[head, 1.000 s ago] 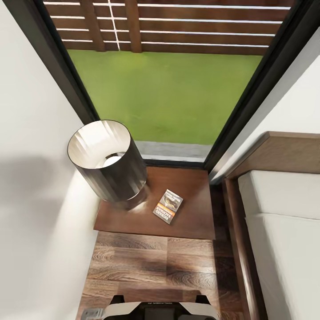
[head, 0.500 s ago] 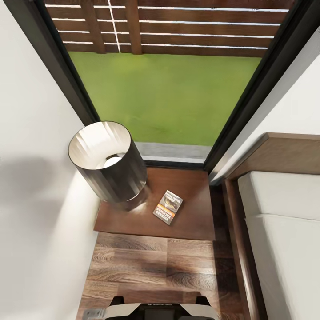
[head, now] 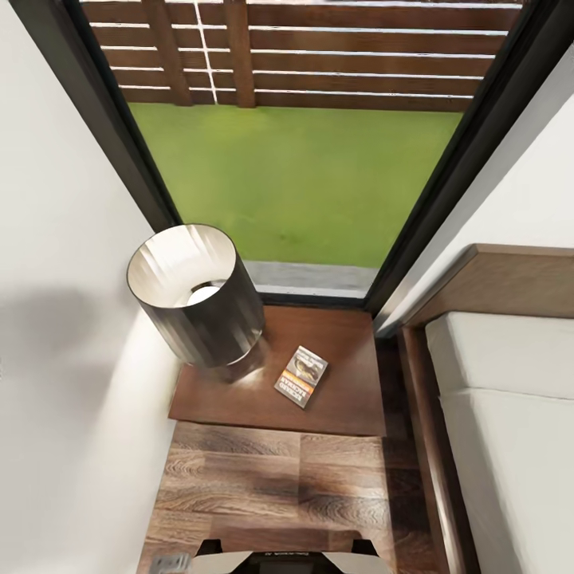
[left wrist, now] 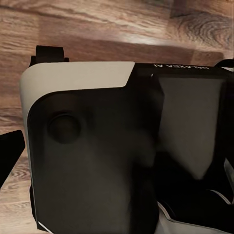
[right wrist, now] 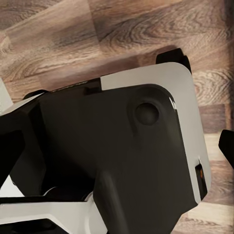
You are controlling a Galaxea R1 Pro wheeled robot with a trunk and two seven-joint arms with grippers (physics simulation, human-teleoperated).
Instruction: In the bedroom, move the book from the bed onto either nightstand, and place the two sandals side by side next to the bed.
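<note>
The book [head: 301,376], grey and orange with a dark picture, lies flat on the dark-brown nightstand [head: 343,399], just right of the lamp's foot. The bed [head: 510,414], with its pale mattress and brown headboard, runs down the right side of the head view. The two sandals are out of view. My left gripper [left wrist: 117,156] looks at my own dark-and-white body, one dark fingertip [left wrist: 9,151] at the picture's edge, jaws wide apart and empty. My right gripper [right wrist: 117,151] looks the same, with a fingertip [right wrist: 227,146] at the edge.
A lamp [head: 199,303] with a dark cylindrical shade stands on the nightstand's left half. Behind it a tall dark-framed window [head: 295,183] shows grass and a wooden fence. A white wall [head: 56,319] closes the left side. Wood-plank floor [head: 271,486] lies between my base [head: 279,558] and the nightstand.
The whole head view has shifted slightly, so the camera moved. The book stays where it was on the nightstand.
</note>
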